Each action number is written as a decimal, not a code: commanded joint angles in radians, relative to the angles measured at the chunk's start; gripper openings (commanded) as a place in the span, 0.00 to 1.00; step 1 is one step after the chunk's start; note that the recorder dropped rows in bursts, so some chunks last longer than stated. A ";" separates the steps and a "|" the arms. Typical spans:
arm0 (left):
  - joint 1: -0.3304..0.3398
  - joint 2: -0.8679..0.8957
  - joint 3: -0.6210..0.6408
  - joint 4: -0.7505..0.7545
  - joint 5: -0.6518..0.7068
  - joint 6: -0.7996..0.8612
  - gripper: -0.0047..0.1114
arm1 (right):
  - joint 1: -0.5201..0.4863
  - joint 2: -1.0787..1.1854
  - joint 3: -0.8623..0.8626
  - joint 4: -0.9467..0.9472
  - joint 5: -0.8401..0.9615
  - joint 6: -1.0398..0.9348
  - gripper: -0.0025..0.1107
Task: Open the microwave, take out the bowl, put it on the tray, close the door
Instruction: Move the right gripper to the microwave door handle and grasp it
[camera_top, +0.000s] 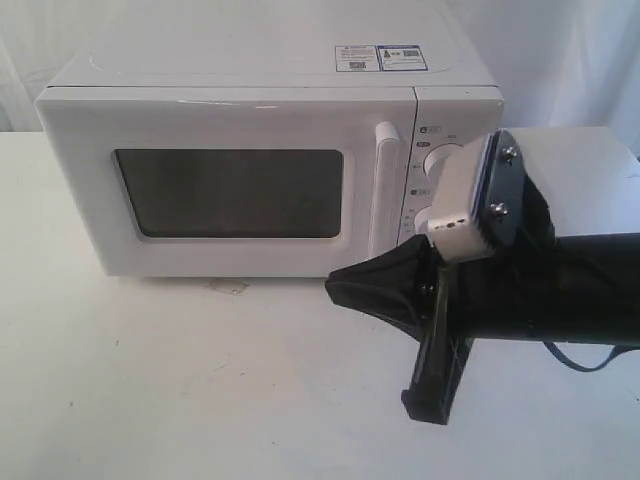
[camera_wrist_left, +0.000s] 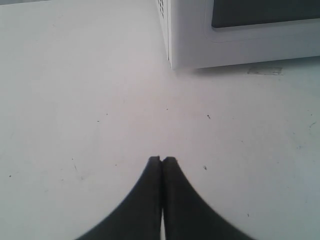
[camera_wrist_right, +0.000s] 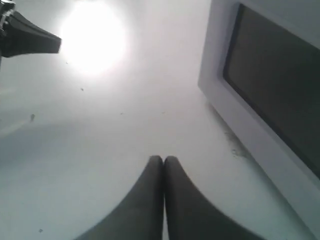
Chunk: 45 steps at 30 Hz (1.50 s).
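White-on-white, barely beginning: hovering near the closed door (camera_top: 230, 190) of the microwave (camera_top: 250, 60) with left gripper (camera_wrist_left: 161, 160) and right gripper (camera_wrist_right: 163, 159) pinched together, empty, leaving every step pending.

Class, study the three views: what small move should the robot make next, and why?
Probably raise the right claw toward the white vertical bar handle, opening it on the way. The door of the white boxy microwave is shut, so the bowl is out of sight, and this claw sits closed, lower than the handle in the exterior view.
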 joint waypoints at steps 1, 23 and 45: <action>0.002 -0.005 0.003 -0.006 0.002 0.002 0.04 | -0.003 0.040 -0.004 0.031 -0.243 -0.046 0.02; 0.002 -0.005 0.003 -0.006 0.002 0.002 0.04 | -0.132 0.212 -0.156 0.102 -0.155 -0.046 0.54; 0.002 -0.005 0.003 -0.006 0.002 0.002 0.04 | -0.333 0.265 -0.194 0.092 0.219 -0.046 0.59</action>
